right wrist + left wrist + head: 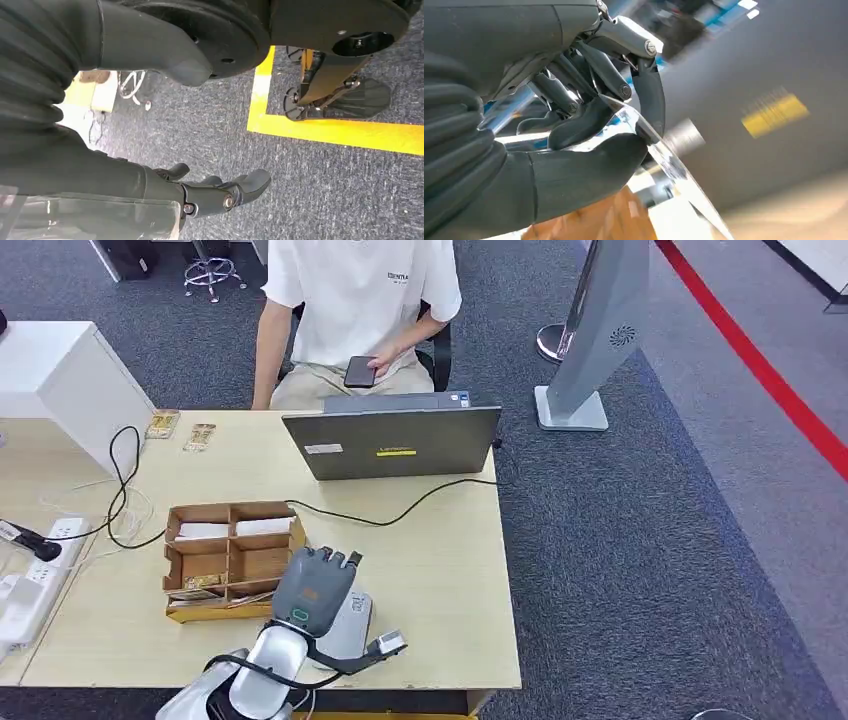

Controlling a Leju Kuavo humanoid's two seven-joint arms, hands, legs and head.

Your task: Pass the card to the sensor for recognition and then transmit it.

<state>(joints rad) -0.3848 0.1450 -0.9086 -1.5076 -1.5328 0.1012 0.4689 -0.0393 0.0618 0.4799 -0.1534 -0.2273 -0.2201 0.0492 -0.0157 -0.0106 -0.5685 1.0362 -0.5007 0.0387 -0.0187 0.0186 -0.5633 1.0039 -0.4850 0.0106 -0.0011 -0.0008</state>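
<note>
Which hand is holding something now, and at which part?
The left hand pinches a clear card near one edge, between thumb and fingers. The right hand holds nothing.

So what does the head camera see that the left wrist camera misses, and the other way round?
Head view alone: the compartmented cardboard box, a seated person holding a phone, and the white device under the hand. Left wrist view alone: a thin clear card pinched between thumb and fingers. Both show the left hand and the grey laptop.
</note>
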